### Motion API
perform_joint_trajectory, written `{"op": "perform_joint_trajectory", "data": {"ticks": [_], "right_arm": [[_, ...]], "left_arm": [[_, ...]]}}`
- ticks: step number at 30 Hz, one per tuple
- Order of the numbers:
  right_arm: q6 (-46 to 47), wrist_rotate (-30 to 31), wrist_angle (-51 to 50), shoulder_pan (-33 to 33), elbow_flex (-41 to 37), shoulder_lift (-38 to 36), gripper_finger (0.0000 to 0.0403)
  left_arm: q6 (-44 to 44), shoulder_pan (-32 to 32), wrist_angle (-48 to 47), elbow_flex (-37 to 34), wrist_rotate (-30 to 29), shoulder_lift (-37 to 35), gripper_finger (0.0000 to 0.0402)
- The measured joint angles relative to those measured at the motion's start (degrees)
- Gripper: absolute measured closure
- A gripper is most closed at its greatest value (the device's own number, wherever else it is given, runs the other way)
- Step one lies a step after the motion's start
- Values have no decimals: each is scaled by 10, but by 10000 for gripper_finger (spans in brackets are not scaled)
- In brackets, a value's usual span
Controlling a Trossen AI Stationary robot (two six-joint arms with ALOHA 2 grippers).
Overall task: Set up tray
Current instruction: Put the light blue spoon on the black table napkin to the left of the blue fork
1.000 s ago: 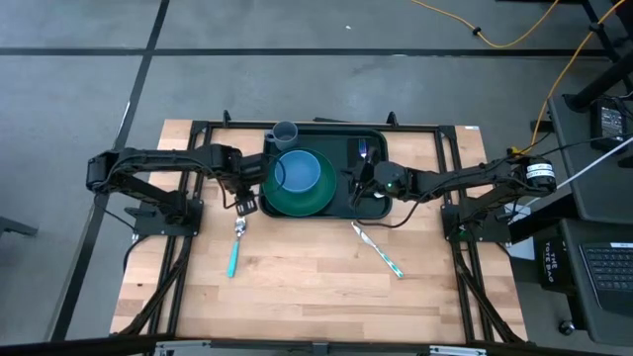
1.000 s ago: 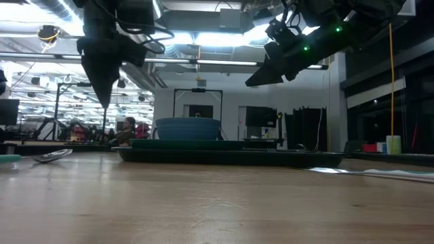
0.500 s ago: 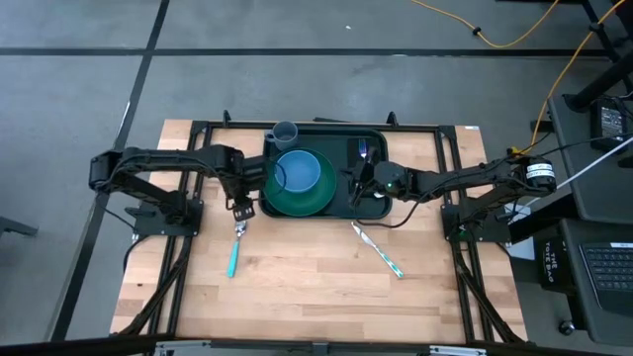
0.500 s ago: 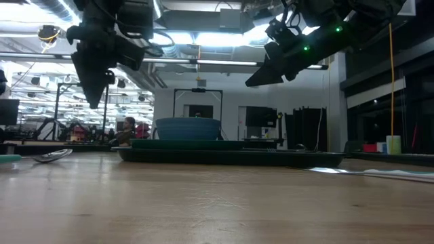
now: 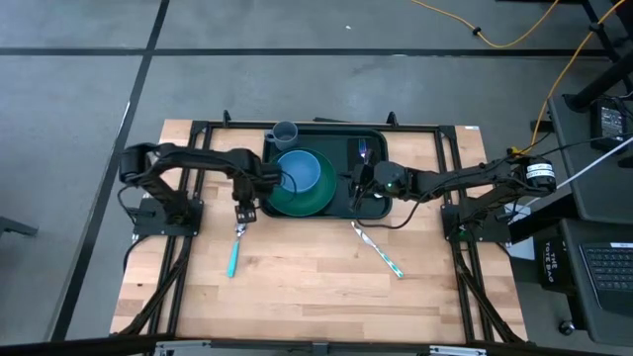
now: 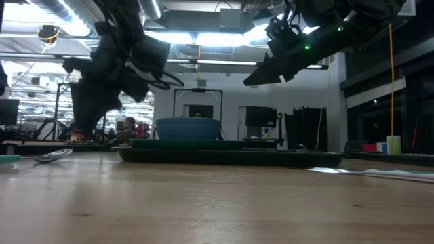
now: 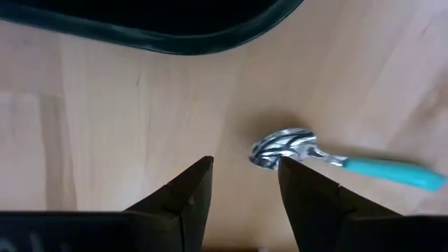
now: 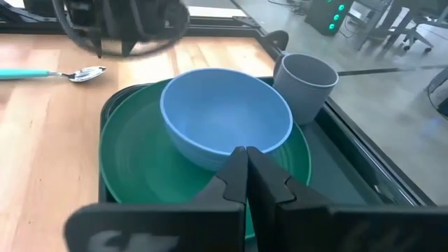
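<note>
Your tray [image 5: 371, 170] sits at 12 o'clock on the tabletop [image 5: 307, 282], plate and blue bowl [image 5: 298, 172] inside. Left gripper [image 5: 242, 214] hovers fingers apart over the teal spoon [image 5: 236, 247] at the tray's 8 o'clock. Right gripper [image 5: 355, 194] hangs over the tray, fingers together, holding nothing.

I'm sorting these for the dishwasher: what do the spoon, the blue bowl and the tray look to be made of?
The spoon has a shiny bowl that mirrors its surroundings, likely polished metal, with a matte teal handle, probably plastic. The blue bowl looks like smooth moulded plastic, evenly coloured with a soft sheen, though glazed ceramic can't be ruled out. The tray looks like dark green plastic with a rounded, raised rim.
</note>
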Motion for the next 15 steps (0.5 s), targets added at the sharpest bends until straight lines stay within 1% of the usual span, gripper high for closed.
{"op": "perform_joint_trajectory", "data": {"ticks": [6,15], "right_arm": [[-6,0,0,0,0,0,379],[-15,0,0,0,0,0,376]], "left_arm": [[41,6,-15,0,3,50,244],[87,6,-24,0,4,101,252]]}}
